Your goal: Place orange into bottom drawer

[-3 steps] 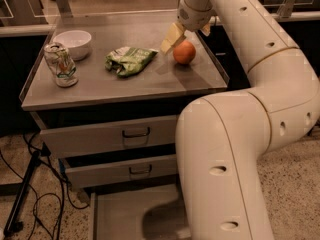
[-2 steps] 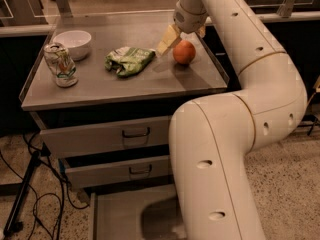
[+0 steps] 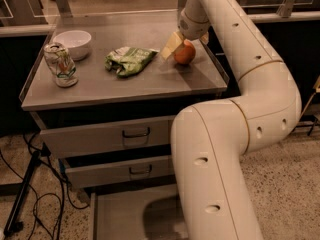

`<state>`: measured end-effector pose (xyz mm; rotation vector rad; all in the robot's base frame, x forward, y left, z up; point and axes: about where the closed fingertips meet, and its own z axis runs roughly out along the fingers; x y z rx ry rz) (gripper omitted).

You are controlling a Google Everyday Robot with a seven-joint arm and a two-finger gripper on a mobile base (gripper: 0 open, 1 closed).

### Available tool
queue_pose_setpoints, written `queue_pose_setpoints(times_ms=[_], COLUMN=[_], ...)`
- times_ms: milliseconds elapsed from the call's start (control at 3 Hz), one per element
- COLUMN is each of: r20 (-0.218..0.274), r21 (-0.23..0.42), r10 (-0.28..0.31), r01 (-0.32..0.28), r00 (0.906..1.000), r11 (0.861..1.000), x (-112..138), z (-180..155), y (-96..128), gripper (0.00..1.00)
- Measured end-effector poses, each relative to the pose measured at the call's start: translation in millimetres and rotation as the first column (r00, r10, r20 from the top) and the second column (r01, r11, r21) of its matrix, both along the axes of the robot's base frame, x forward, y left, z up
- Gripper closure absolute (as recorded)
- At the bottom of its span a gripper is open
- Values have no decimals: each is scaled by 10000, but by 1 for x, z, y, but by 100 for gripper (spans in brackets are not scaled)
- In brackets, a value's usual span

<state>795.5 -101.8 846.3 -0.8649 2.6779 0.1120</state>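
Observation:
The orange (image 3: 185, 54) sits on the grey cabinet top (image 3: 100, 86) near its right edge. My gripper (image 3: 184, 47) hangs from the white arm just above and around the orange. One yellowish finger (image 3: 170, 45) is on the orange's left and the other shows at its upper right; the fingers look open, wider than the fruit. The bottom drawer (image 3: 120, 215) is pulled out at the foot of the cabinet, its flat grey floor partly hidden by my arm.
A green snack bag (image 3: 129, 60), a white bowl (image 3: 73, 41) and a crumpled can (image 3: 60, 64) lie on the cabinet top, left of the orange. The two upper drawers (image 3: 110, 136) with black handles are slightly out. Cables (image 3: 30, 194) trail on the floor at left.
My gripper has come down a little and now straddles the orange. The orange and the other things have not moved.

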Motion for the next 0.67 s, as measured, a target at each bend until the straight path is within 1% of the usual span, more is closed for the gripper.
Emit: queue_pose_setpoints(times_ms=[333, 667], r20=[128, 229], r21=[51, 94], r10=[-9, -11], r01=[8, 9], r00=[9999, 9997], r11=[10000, 10000], x=[6, 10], z=[-3, -6], y=[2, 5], gripper=[0, 18])
